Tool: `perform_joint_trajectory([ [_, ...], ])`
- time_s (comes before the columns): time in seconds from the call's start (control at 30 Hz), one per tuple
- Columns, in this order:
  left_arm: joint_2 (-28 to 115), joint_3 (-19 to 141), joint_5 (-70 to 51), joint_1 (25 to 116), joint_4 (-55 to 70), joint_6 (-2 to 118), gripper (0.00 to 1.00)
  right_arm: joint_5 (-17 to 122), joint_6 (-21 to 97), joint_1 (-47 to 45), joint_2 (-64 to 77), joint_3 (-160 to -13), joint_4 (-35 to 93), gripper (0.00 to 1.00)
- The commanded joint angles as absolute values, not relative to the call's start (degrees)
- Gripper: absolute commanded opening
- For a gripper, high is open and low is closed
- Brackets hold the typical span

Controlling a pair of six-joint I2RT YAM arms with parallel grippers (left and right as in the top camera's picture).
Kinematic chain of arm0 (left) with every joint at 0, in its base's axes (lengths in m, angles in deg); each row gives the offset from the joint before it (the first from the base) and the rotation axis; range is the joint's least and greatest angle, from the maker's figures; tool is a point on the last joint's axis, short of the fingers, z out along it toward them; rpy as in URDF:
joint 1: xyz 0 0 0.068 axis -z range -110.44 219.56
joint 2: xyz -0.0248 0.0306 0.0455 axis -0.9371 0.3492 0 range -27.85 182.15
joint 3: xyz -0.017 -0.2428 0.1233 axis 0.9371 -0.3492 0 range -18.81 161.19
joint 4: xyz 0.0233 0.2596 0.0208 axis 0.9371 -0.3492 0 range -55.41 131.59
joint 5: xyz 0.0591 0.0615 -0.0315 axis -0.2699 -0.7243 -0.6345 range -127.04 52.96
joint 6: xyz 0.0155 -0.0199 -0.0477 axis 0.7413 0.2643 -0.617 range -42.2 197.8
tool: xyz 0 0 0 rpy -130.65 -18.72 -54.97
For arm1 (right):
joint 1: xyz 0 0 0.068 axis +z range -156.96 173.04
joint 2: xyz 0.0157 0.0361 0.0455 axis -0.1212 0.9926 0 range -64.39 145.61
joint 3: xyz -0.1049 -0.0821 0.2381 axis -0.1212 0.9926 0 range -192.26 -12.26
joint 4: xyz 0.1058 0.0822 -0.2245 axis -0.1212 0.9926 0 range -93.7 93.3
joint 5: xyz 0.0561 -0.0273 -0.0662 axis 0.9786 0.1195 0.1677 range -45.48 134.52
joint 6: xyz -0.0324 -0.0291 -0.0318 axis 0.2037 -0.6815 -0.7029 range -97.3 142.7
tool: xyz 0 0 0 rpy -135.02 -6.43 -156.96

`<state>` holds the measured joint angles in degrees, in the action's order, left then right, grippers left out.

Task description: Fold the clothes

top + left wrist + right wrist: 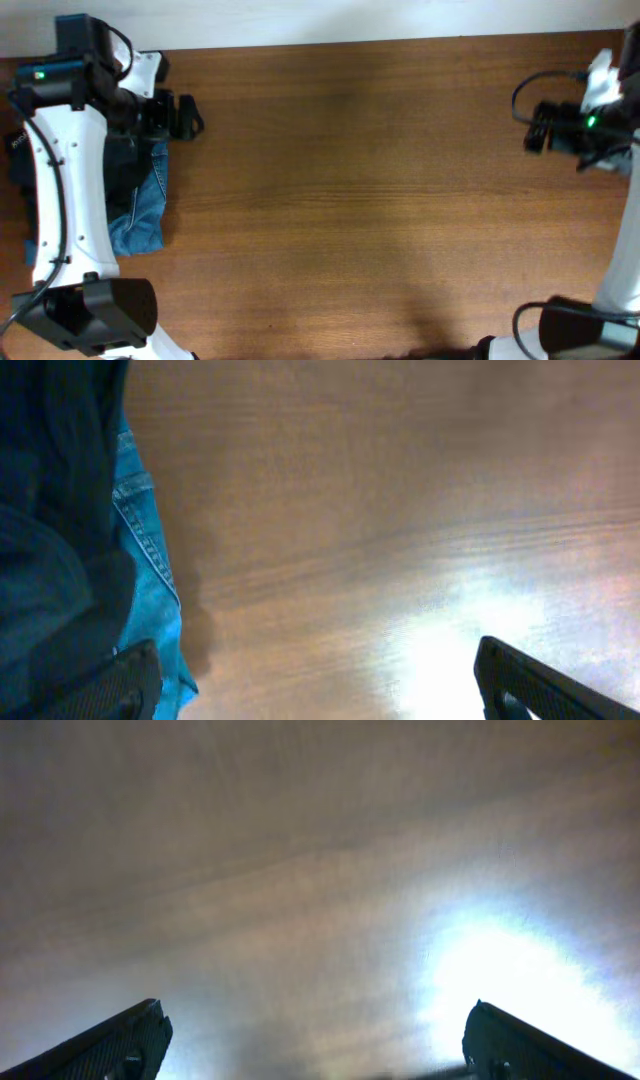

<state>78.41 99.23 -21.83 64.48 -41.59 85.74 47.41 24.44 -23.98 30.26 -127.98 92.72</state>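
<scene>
The clothes lie in a heap at the table's left edge: a blue denim piece [148, 205] with dark fabric [20, 170] beside it, mostly hidden under my left arm. In the left wrist view the denim [150, 585] and dark cloth [50, 510] fill the left side. My left gripper [185, 115] hovers open high above the heap's far end, with nothing between its fingers [120, 685]. Far off at the right edge my right gripper [537, 127] is open over bare wood, its fingers [120, 1040] wide apart and empty.
The brown wooden table [360, 200] stretches between the two arms. A white wall strip runs along the far edge. The arm bases [90, 310] stand at the near corners.
</scene>
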Motion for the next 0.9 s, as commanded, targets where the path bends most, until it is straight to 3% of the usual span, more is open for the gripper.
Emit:
perform_joint_trajectory([
  [0.0,74.2,97.9,-25.0,67.3,-41.5,84.9,0.99,47.8,24.9,-23.8,24.5,-117.6,89.2,0.99],
  [0.23,62.2,85.3,-25.5,71.3,-33.4,88.3,0.99,49.2,23.9,-23.7,8.5,-97.1,76.5,0.99],
  [0.47,42.6,58.2,-25.3,71.3,-16.4,89.0,0.99,51.9,22.7,-23.7,-9.8,-80.4,64.7,0.99],
  [0.67,27.0,38.6,-32.1,68.4,-3.6,80.0,0.99,52.7,22.7,-23.8,-18.8,-74.9,60.2,0.99],
  [0.87,21.5,27.0,-36.5,66.4,0.8,78.5,0.99,52.7,22.7,-23.8,-19.1,-74.8,60.2,0.99],
])
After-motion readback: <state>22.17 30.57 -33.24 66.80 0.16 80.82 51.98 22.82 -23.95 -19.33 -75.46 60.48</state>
